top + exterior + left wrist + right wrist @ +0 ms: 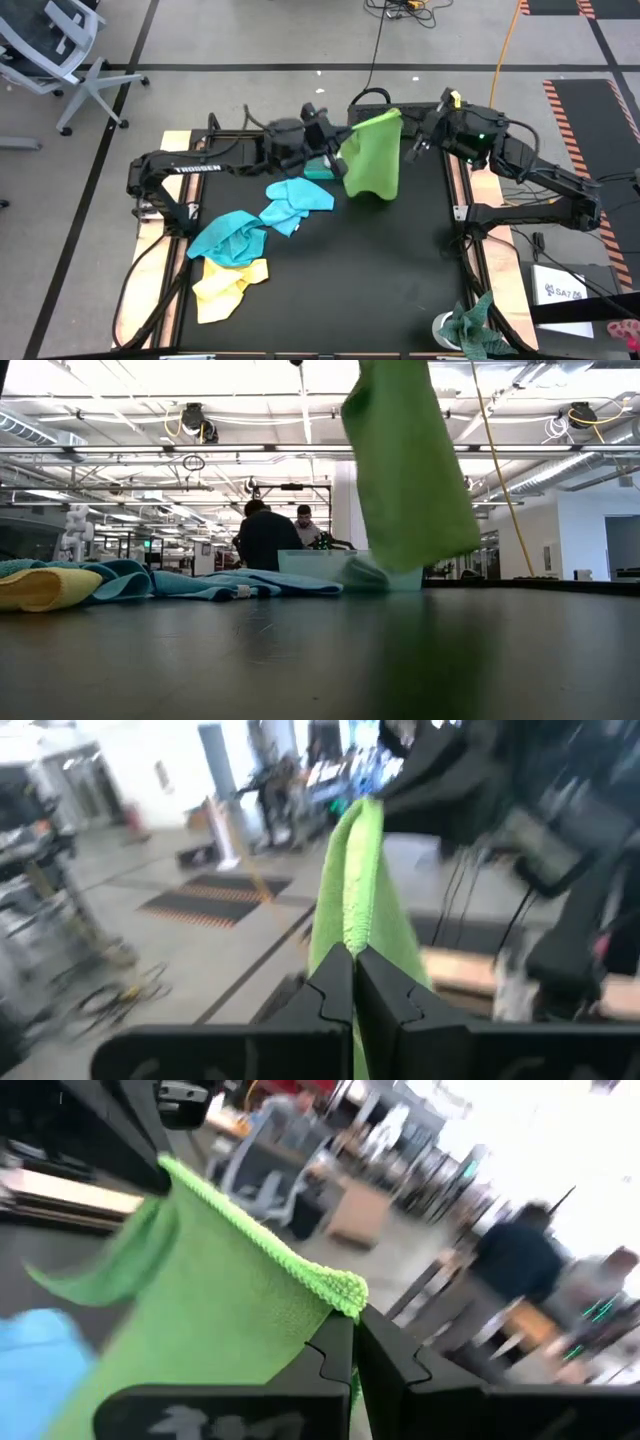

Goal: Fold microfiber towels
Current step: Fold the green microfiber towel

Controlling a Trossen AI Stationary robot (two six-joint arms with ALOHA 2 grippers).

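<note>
A lime green towel (372, 155) hangs between my two grippers over the far middle of the table. My left gripper (338, 140) is shut on one upper corner and my right gripper (408, 140) on the other. In the low view the green towel (410, 470) hangs above the table top beside the teal tray (320, 565). A light blue towel (298, 197), a turquoise towel (230, 238) and a yellow towel (228, 285) lie crumpled together on the table's left half. My left gripper pinches the green towel's upper corner (345, 935) between its two fingers, which point level. The top edge runs away from the fingers toward the other gripper, and the cloth hangs below. My right gripper pinches the opposite upper corner (342, 1292) between its two fingers, also level. The top edge (250, 1230) runs nearly straight to the left gripper. The towel hangs below it, its lower end (375, 575) clear above the table by the tray.
The teal tray (318, 168) stands behind the hanging towel, near the left gripper. A mottled green-and-white rag (470, 325) lies at the near right corner. The table's middle and near part (350, 280) is bare black mat. Two people (270, 535) stand far off in the room.
</note>
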